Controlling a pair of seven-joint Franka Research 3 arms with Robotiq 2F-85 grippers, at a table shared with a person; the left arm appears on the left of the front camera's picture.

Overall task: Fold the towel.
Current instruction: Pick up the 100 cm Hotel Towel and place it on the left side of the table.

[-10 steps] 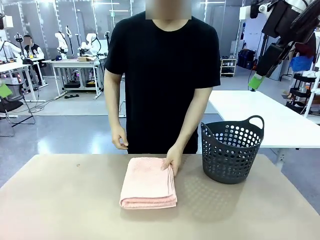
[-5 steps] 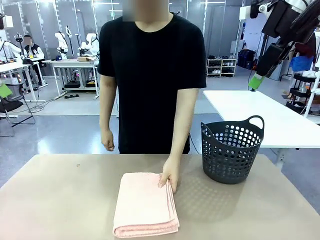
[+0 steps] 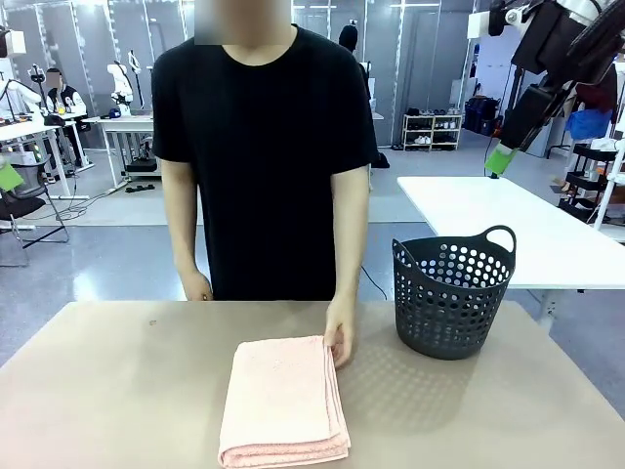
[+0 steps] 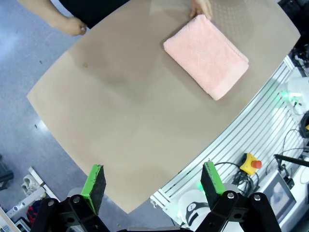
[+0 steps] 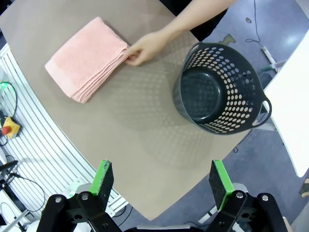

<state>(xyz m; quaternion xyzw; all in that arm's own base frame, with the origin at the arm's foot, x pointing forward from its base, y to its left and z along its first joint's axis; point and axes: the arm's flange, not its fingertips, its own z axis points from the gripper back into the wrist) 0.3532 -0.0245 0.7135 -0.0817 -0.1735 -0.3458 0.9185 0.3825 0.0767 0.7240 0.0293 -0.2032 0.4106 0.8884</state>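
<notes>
The towel (image 3: 283,401) lies folded into a thick salmon-pink rectangle on the tan table (image 3: 117,391), close to its near edge. A person's hand (image 3: 339,342) rests at the towel's far right corner; the other hand hangs at the table's far edge. From high above, the left wrist view shows the towel (image 4: 207,60) far beyond my left gripper (image 4: 152,176), which is open with nothing between its pads. My right gripper (image 5: 161,179) is also open and empty, high above the table, with the towel (image 5: 87,58) and the hand (image 5: 142,48) far below.
A black perforated basket (image 3: 452,293) with handles stands empty at the table's right, also in the right wrist view (image 5: 219,89). My right arm (image 3: 557,49) hangs high at the top right. A white table (image 3: 508,225) stands behind.
The person slid the folded towel toward the near edge and stepped to picture left, hand still at its corner. Both grippers stayed still and open.
</notes>
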